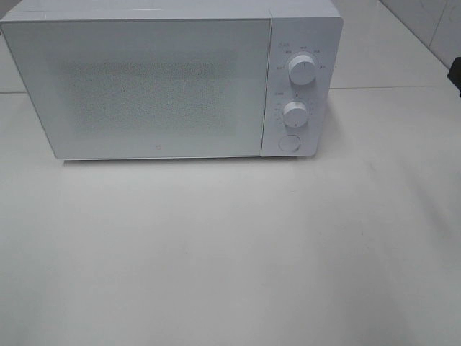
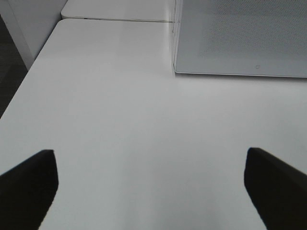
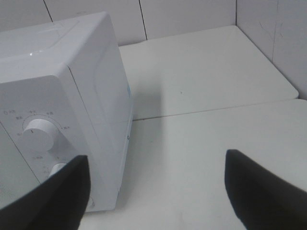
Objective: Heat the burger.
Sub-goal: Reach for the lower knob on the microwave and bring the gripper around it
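No sight of the burger in any of the three views, so no telling where it lies. Nothing to be made out through the frosted, speckled door [image 1: 144,86] of the microwave [image 1: 302,21], shut flush with the white casing. Right of the door, a control panel with an upper knob [image 1: 301,70], a lower knob [image 1: 295,114] and a round button [image 1: 288,143] below both. Small markings around the knobs, too fine to read. All of it set toward the back of a white table [image 1: 230,252], with a seam in the tabletop running out from either side of the casing. Over bare tabletop near the microwave's front left corner, the left gripper [image 2: 148,155], dark fingers [image 2: 29,187] spread wide, nothing between them and nothing touched. Off the microwave's right side, close by the control panel, the right gripper [image 3: 157,158], jaws likewise standing well apart and empty. One of its fingers overlapping the lower part of the panel in the wrist view; contact or not, impossible to tell. Behind the table, a white tiled wall [image 3: 192,14].
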